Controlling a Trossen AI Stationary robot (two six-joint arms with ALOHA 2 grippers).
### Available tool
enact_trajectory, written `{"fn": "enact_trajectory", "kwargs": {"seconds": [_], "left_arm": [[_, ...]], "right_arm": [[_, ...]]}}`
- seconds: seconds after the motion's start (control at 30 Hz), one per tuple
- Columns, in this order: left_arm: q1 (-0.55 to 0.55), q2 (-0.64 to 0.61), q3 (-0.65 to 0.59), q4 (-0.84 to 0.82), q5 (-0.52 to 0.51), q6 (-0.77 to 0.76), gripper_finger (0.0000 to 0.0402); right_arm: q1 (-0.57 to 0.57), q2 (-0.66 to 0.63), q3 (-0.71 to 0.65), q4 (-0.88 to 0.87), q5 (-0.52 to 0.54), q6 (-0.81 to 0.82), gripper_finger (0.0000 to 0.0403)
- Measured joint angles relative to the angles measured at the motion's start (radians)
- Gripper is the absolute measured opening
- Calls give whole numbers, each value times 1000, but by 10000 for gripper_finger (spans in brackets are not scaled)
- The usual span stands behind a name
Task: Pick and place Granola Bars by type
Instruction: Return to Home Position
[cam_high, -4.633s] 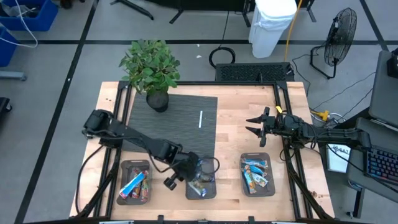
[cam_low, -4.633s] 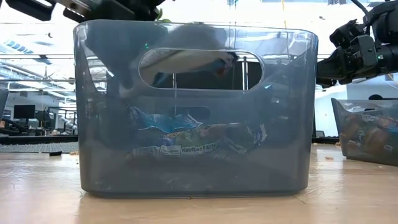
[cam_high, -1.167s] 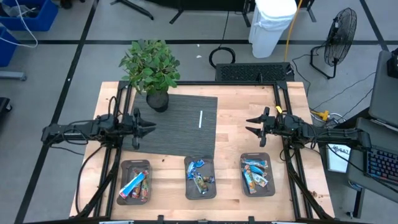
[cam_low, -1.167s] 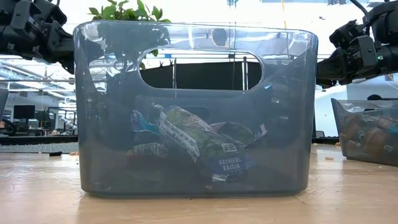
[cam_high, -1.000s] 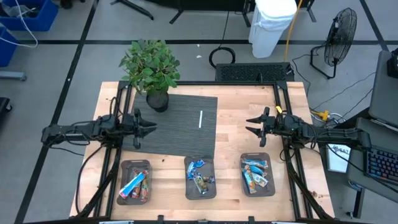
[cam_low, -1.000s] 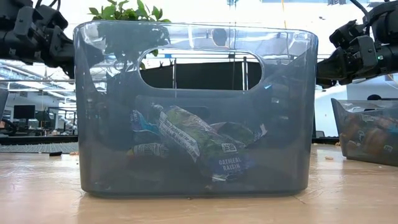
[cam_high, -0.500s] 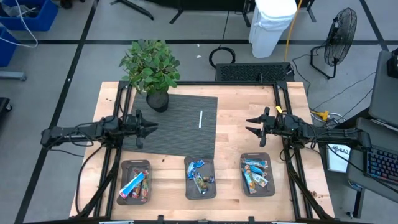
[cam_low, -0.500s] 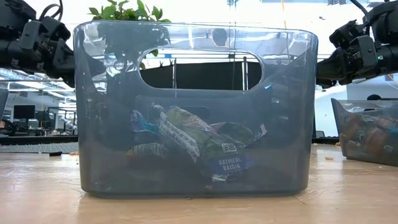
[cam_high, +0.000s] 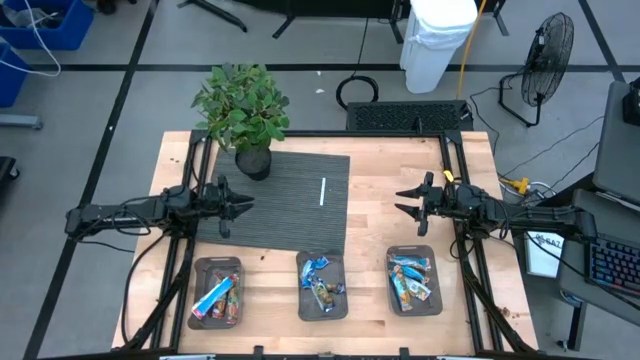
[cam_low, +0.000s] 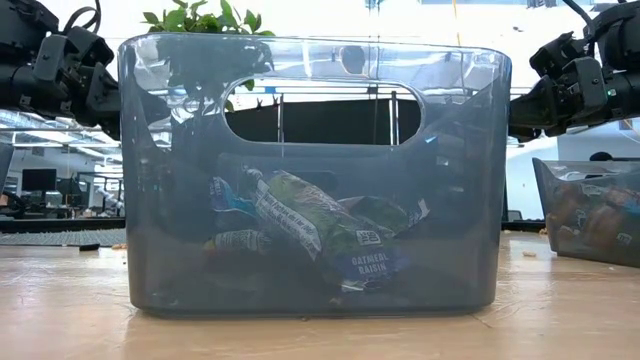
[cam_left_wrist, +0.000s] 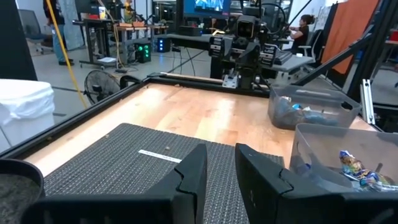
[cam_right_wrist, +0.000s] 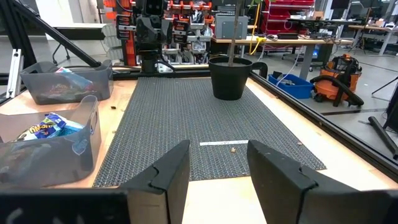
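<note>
The granola bars lie in three clear bins along the table's near edge. The left bin (cam_high: 217, 293) holds red and multicoloured ones, the middle bin (cam_high: 322, 285) blue and dark ones, and the right bin (cam_high: 413, 280) blue-and-white ones. In the low view the middle bin (cam_low: 310, 170) fills the picture, with a dark bar (cam_low: 325, 228) leaning on the others inside it. My left gripper (cam_high: 247, 205) (cam_left_wrist: 221, 165) hovers open over the mat's left edge, pointing level toward the right. My right gripper (cam_high: 399, 202) (cam_right_wrist: 217, 158) hovers open past the mat's right side, pointing left. Both hold nothing.
A dark ribbed mat (cam_high: 290, 200) covers the table's middle, with a small white strip (cam_high: 323, 191) lying on it. A potted plant (cam_high: 243, 115) stands at the mat's far left corner. Black rails (cam_high: 455, 170) run along the table's sides.
</note>
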Motion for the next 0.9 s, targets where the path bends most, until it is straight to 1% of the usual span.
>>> {"fn": "enact_trajectory", "kwargs": {"seconds": [0.1, 0.23, 0.33, 0.67, 0.7, 0.73, 0.8, 0.9], "left_arm": [[0, 0, 0, 0, 0, 5, 90], [0, 0, 0, 0, 0, 3, 90], [0, 0, 0, 0, 0, 3, 90], [0, 0, 0, 1, -1, 3, 90], [0, 0, 0, 1, -1, 3, 90], [0, 0, 0, 1, -1, 3, 90], [0, 0, 1, 1, -1, 3, 90], [0, 0, 1, 2, -1, 3, 90]], "right_arm": [[0, 0, 0, 1, 0, -7, 151], [0, 0, 0, 44, 0, -151, 151], [0, 0, 0, 51, 0, -202, 151], [0, 0, 0, 54, 0, -207, 151], [0, 0, 0, 54, 0, -200, 151], [1, 0, 0, 55, -3, -158, 151], [4, 0, 0, 60, -2, -37, 151], [3, 0, 0, 59, -1, 37, 151]]}}
